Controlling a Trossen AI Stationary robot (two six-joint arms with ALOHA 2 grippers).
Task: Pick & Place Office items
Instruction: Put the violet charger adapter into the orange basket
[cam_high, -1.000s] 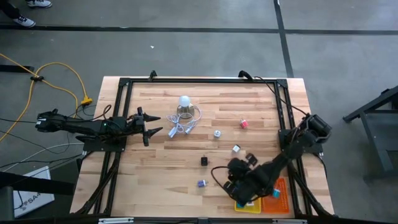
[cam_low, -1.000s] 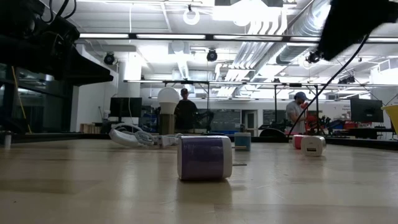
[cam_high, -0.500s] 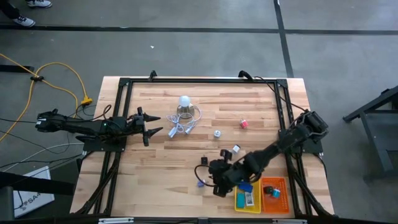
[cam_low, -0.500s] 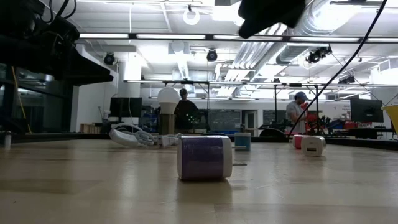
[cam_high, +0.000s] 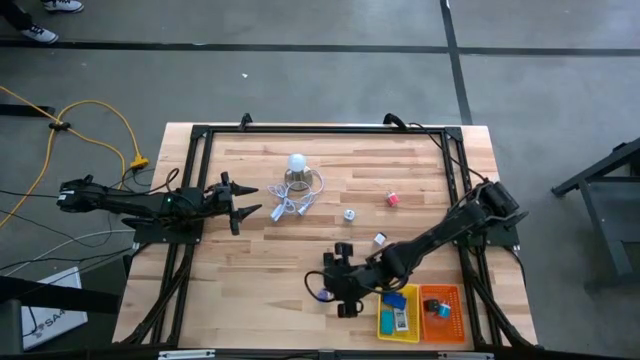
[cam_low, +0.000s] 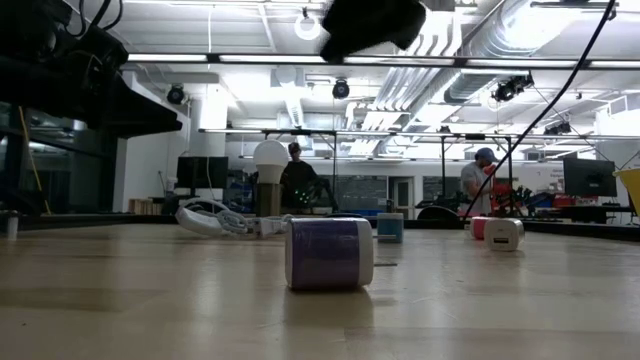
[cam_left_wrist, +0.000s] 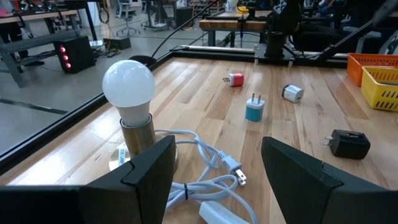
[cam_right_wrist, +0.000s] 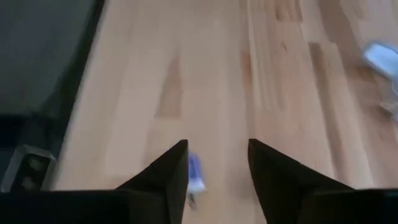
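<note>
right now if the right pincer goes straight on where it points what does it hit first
Probably the small blue-white plug, lying on the table just ahead of the right pincer, beside one open finger. Past it the wood looks bare, though depth is hard to judge.

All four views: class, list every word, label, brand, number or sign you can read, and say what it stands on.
No text can be read with certainty.
White sheet on the floor left of the table: dark print, too small to read.
Purple and white charger: no lettering shows.
</note>
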